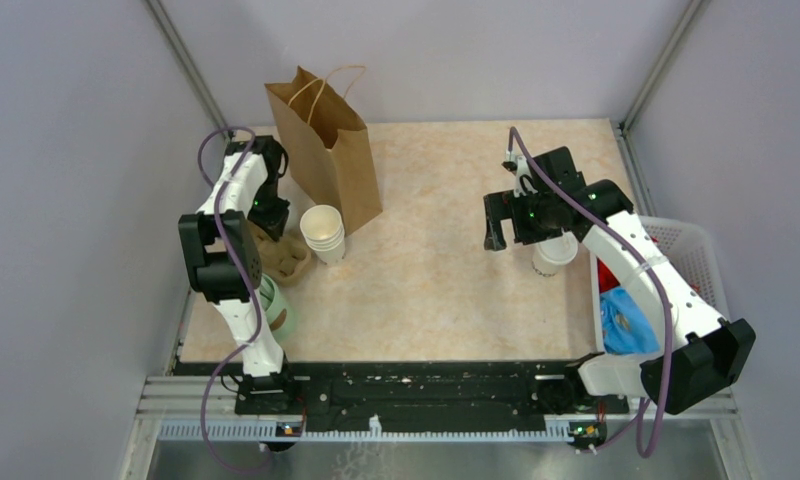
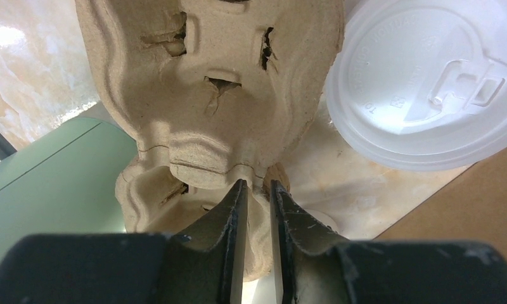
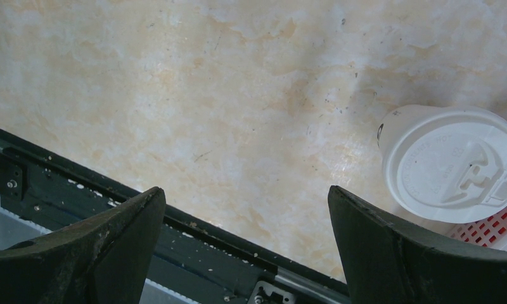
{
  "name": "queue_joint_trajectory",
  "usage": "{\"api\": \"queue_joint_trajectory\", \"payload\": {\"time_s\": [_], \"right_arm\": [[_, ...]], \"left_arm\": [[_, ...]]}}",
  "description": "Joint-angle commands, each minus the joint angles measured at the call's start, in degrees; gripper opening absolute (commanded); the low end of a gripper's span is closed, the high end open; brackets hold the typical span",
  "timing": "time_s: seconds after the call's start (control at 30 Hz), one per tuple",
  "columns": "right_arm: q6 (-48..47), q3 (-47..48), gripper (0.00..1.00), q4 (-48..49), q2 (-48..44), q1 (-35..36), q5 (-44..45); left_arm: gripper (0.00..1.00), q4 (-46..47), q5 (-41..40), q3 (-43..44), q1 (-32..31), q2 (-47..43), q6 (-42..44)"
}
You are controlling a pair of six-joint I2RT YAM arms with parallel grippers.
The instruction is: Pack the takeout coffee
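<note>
The takeout coffee stands upright with its lid on, close to the right edge of the table about halfway along it and just beside the white basket that sits off that edge. It is not yet held. The right gripper hangs over bare tabletop with its fingers spread wide and nothing between them. In the right wrist view the cup lies off to one side, outside the fingers rather than between them. The brown paper bag stands upright near the far left corner with its mouth facing up, well apart from the coffee. A stack of lidless paper cups is just in front of it. The left gripper is down at the cardboard cup carrier near the left edge. Its fingers are pressed almost together, and the carrier's rim appears to be pinched between the tips. A loose white lid lies beside the carrier. The step in hand looks like the left gripper taking hold of the carrier, with the packing itself not begun. The next move likely calls for closing the left gripper on the carrier and moving it while the right gripper stays put. The right gripper would later close on the cup's paper wall below the lid, gently enough not to crush it. After that, the cup would have to stay level on the long carry across to the bag's mouth.
</note>
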Motion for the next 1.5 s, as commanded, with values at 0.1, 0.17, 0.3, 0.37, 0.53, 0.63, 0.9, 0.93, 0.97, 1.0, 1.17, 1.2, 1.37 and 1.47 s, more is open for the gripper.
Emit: {"api": "queue_joint_trajectory", "payload": {"time_s": [0.1,0.17,0.3,0.37,0.53,0.63,0.9,0.93,0.97,1.0,1.17,1.2,1.37,1.47], "right_arm": [[-0.53,-0.28,0.99,1.55,-0.46,0.68,-0.78],[-0.53,-0.37,0.99,1.55,-0.54,0.76,-0.71],[-0.53,-0.20,0.99,1.48,-0.54,0.73,-0.34],[-0.55,-0.13,0.99,1.51,-0.46,0.82,-0.34],[-0.62,0.08,0.99,1.37,-0.28,1.02,-0.34],[-0.62,0.15,0.99,1.37,-0.27,1.04,-0.34],[-0.62,0.23,0.99,1.55,-0.11,1.05,-0.75],[-0.62,0.19,0.99,1.55,-0.22,1.08,-0.70],[-0.62,0.09,0.99,1.55,-0.32,1.02,-0.64],[-0.62,0.00,0.99,1.55,-0.42,1.00,-0.65],[-0.62,-0.25,0.99,1.46,-0.72,1.07,-0.51],[-0.61,-0.23,0.99,1.50,-0.76,1.07,-0.51],[-0.60,0.23,0.99,1.46,-0.26,1.12,-0.84],[-0.53,0.24,0.99,1.46,-0.22,1.13,-1.03]], "left_arm": [[0.17,-0.44,-1.16,-0.89,0.20,-2.42,-0.88],[0.11,-0.50,-0.99,-0.51,0.22,-2.27,-0.90],[0.05,-1.07,-1.15,0.32,0.24,-2.28,-0.98],[0.03,-1.48,-1.03,0.85,0.21,-2.38,-1.07],[0.00,-3.62,-1.12,3.46,0.25,-2.73,-0.99],[0.00,-5.19,-1.23,5.43,0.26,-3.23,-0.41],[0.00,-8.61,-2.42,8.78,0.25,-2.75,2.03],[0.00,-8.61,-2.42,8.55,0.19,-2.67,2.22],[0.00,-8.59,-2.40,8.36,0.23,-2.65,2.33],[0.00,-8.58,-2.44,8.28,0.25,-2.65,2.49],[0.00,-8.70,-3.23,9.57,0.25,-2.97,4.45],[0.00,-8.63,-3.16,9.86,0.23,-3.21,4.72],[0.00,-8.77,-1.78,11.93,0.22,-4.75,5.60],[0.00,-8.78,-1.89,13.30,0.24,-5.99,5.28]]}}
